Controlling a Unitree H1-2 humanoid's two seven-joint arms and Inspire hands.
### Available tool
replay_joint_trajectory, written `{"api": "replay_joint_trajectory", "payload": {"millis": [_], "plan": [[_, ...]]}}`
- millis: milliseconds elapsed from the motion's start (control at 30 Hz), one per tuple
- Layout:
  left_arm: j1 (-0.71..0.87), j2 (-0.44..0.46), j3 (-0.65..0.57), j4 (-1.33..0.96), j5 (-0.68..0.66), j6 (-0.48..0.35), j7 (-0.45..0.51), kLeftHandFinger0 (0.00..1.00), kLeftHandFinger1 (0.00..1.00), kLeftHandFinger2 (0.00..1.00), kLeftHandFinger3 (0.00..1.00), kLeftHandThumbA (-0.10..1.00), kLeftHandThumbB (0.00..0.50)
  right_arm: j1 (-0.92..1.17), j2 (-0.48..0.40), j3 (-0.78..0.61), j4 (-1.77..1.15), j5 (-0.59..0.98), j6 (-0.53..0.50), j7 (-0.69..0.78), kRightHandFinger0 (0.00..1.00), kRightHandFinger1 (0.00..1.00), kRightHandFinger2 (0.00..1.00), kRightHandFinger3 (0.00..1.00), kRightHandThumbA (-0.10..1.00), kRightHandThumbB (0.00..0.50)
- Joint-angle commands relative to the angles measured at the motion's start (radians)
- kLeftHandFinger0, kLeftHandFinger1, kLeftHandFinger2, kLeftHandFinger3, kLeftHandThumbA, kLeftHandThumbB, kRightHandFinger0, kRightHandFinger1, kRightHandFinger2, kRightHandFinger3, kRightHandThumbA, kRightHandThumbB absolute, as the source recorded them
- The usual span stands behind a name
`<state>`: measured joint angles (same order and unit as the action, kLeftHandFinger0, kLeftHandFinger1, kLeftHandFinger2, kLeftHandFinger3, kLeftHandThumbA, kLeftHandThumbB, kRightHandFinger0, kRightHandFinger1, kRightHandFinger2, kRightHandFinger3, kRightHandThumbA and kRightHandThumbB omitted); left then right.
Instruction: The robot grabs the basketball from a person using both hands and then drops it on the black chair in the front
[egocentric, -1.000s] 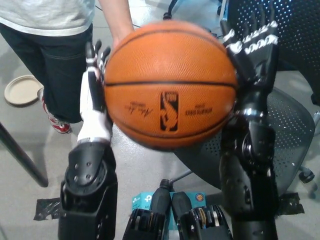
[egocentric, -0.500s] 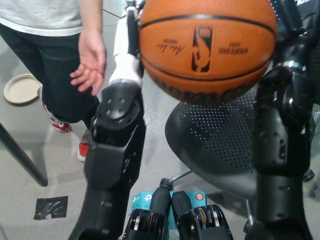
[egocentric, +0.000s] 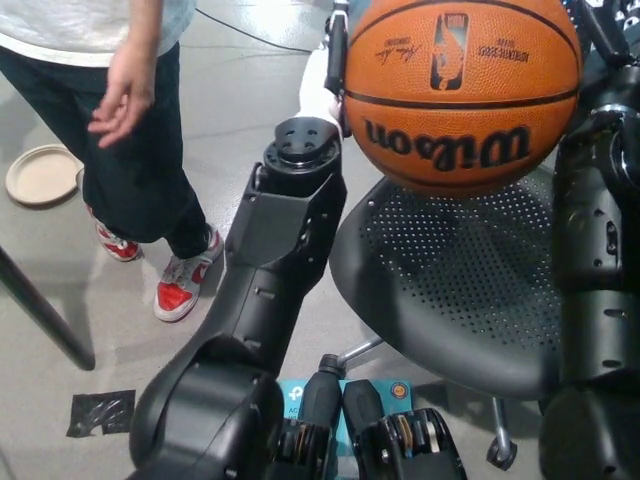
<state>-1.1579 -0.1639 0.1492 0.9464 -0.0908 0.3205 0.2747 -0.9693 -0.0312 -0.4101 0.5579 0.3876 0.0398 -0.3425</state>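
At 9 o'clock we're seeing a tan round plate (egocentric: 40, 175) lying on the grey floor (egocentric: 240, 90), with a dark table leg (egocentric: 45, 310) slanting below it. At 10 to 11 o'clock a person (egocentric: 110, 120) is standing in a light shirt and dark trousers, red-and-grey shoes (egocentric: 185, 285) on the floor; the person's hand (egocentric: 125, 90) is hanging loose and empty, well apart from the ball.

Centre frame, our left arm (egocentric: 270, 260) is reaching up toward 12 o'clock. The left hand (egocentric: 325, 80) is pressing flat against the ball's left side; only its white heel and a dark edge are showing, so finger spread is mostly hidden, but it's bearing on the ball, not wrapping it.

The basketball (egocentric: 462, 90) is sitting at 12 to 1 o'clock, orange, Wilson lettering upside down to us, clamped between both hands and hanging in the air directly above the black chair (egocentric: 450, 290). The perforated seat is filling 3 to 5 o'clock, ball clear of it.

At 2 o'clock the right hand (egocentric: 605, 40) is pushing on the ball's right side; fingers are running off the top edge, so we can't tell how far they're spread. Right forearm (egocentric: 600, 250) is dropping down the right edge.
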Motion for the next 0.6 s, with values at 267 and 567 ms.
{"api": "replay_joint_trajectory", "payload": {"millis": [267,567], "plan": [[-0.338,-0.066,-0.065,0.300,0.001,-0.180,-0.196,1.00,1.00,1.00,1.00,1.00,0.184,-0.193,-0.167,0.010,0.221,0.054,-0.017,0.193,1.00,1.00,1.00,1.00,1.00,0.129],[-0.333,0.083,-0.094,0.333,0.007,-0.222,-0.231,1.00,1.00,1.00,1.00,1.00,0.219,-0.187,-0.443,-0.026,0.332,0.033,-0.071,0.236,1.00,1.00,1.00,1.00,1.00,0.203]]}}
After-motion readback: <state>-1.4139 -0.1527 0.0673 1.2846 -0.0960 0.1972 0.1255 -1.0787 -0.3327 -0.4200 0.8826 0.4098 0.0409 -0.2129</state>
